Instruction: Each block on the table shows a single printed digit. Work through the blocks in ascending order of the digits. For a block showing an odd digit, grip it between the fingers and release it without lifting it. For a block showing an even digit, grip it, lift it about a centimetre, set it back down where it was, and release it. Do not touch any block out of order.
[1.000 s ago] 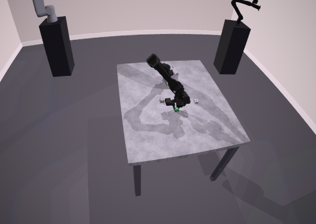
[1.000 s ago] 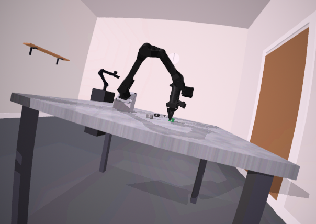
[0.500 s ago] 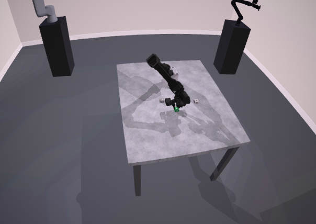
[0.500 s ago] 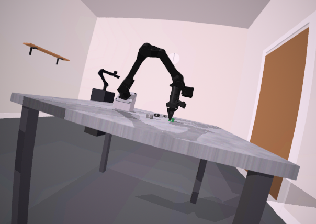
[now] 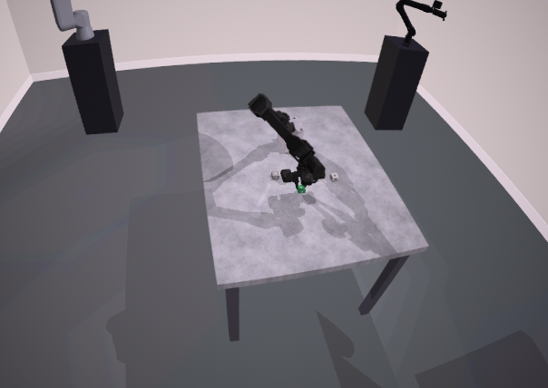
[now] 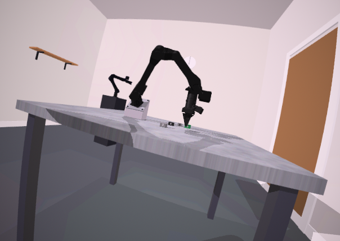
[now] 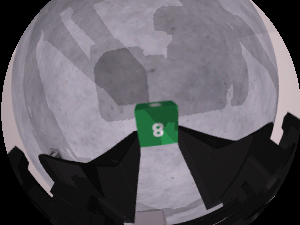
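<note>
My gripper (image 5: pixel 300 186) (image 6: pixel 186 125) (image 7: pixel 157 133) points down and is shut on the green block (image 5: pixel 301 189) (image 6: pixel 188 126) (image 7: pixel 150 130), with one finger against each side of it. The block shows an 8 and is upright. It appears to be slightly above the table top, though the gap is hard to see. A pale block (image 5: pixel 275 175) stands on one side of the arm and another pale block (image 5: pixel 334 177) (image 6: pixel 163 125) on the other. A black block (image 6: pixel 171 123) shows in the exterior view, with a greyish block (image 6: pixel 179 124) beside it. Their digits are too small to read.
The arm's pale base (image 6: pixel 135 114) stands at the back of the grey table (image 5: pixel 254 257) (image 6: pixel 239 160). The arm arches over the blocks and hides part of the table in the top view. Shadows of the arm lie across the table top.
</note>
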### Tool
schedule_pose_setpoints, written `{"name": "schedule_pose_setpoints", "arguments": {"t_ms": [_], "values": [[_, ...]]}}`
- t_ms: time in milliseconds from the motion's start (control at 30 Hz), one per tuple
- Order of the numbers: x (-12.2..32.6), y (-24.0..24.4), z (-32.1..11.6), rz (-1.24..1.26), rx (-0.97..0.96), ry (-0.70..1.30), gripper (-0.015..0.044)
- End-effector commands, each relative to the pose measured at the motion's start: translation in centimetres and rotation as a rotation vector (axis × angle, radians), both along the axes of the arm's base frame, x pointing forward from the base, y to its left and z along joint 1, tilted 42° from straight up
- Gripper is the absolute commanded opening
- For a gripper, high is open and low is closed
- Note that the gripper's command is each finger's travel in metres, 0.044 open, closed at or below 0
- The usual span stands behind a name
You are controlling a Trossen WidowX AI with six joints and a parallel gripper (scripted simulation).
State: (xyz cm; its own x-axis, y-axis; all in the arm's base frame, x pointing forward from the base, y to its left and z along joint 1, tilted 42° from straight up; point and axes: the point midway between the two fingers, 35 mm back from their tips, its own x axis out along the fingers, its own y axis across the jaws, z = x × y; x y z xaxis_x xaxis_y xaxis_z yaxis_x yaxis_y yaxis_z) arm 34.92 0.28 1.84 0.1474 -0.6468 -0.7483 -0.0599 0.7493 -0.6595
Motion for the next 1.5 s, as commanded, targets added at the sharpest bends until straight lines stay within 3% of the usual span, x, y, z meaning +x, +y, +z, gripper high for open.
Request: {"name": "schedule_pose_setpoints", "arguments": {"t_ms": [0, 900, 1267, 1467], "values": [[0.0, 0.0, 0.1, -0.005, 0.000, -0.003, 0.0120], [0.2, -1.0, -1.0, -0.005, 0.000, -0.003, 0.0120], [0.2, -1.0, -1.0, -0.005, 0.000, -0.003, 0.0400], [-0.3, 1.4, 1.7, -0.005, 0.001, -0.003, 0.0400]]}}
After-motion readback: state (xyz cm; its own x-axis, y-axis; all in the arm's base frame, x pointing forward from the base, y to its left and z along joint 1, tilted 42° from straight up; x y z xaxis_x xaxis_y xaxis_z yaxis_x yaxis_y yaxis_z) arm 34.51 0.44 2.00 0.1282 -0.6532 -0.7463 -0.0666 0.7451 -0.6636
